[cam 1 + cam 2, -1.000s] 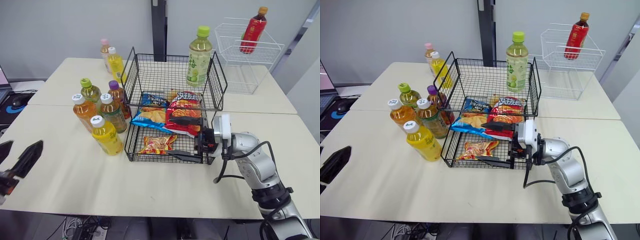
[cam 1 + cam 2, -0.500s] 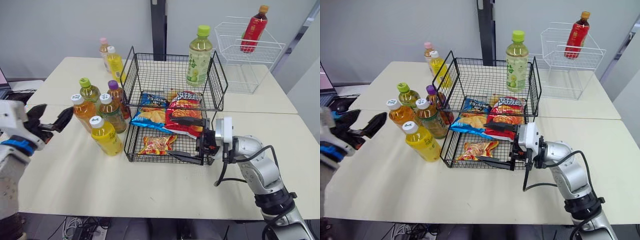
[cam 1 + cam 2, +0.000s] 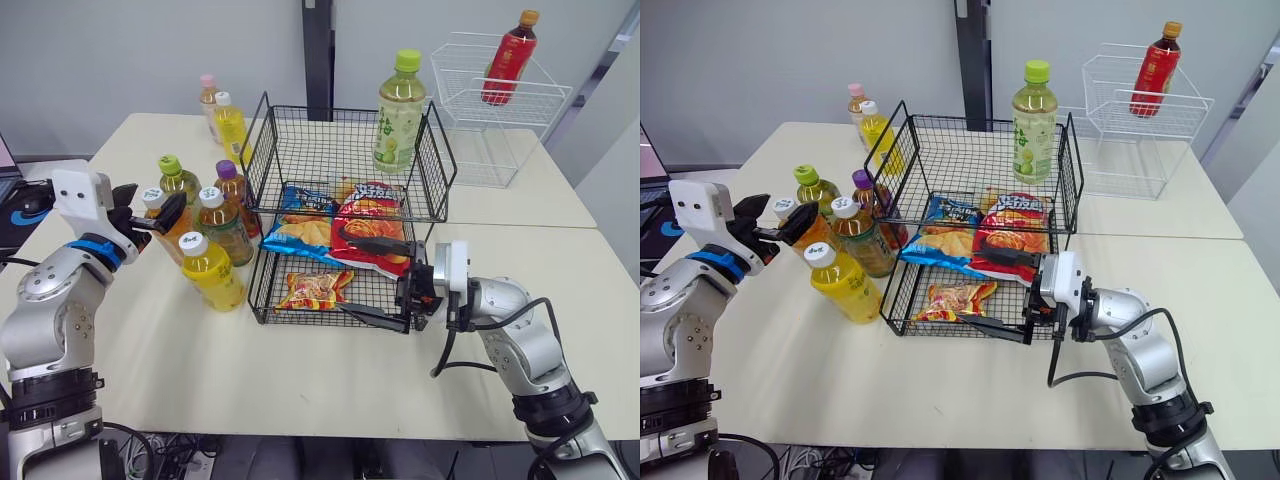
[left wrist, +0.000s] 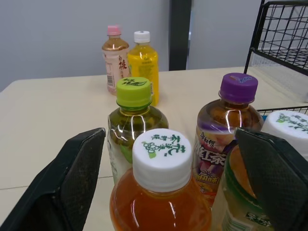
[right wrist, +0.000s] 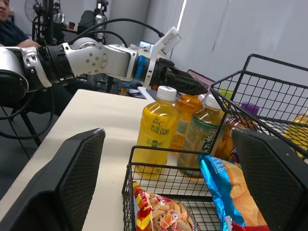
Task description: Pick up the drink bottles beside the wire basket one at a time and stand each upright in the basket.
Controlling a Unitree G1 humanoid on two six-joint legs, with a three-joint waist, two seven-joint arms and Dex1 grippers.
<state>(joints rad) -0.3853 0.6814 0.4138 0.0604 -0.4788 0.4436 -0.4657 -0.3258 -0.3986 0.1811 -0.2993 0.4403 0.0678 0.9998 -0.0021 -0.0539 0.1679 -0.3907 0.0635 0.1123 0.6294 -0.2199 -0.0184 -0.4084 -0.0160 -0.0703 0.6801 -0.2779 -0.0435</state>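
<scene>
The black two-tier wire basket (image 3: 262, 135) stands mid-table, with a green-capped tea bottle (image 3: 398, 110) upright in its top tier. Left of it stands a cluster of bottles: an orange one with a white cap (image 4: 161, 159), a green-capped one (image 4: 134, 115), a purple-capped one (image 4: 230, 115), a white-capped tea (image 3: 222, 225) and a yellow one (image 3: 212, 270). My left gripper (image 3: 150, 207) is open, its fingers either side of the orange bottle's neck without touching. My right gripper (image 3: 372, 280) is open at the front of the basket's lower tier.
Snack bags (image 3: 370, 225) lie in the lower tier. A pink-capped bottle (image 3: 208, 98) and a yellow bottle (image 3: 230, 125) stand further back. A white wire basket (image 3: 480, 150) holds a red bottle (image 3: 505, 60) at back right. A person (image 5: 9, 19) sits beyond the table.
My left arm came from the lower left and reached in to the orange bottle, fingers now flanking it. The right gripper has stayed at the basket's front.
</scene>
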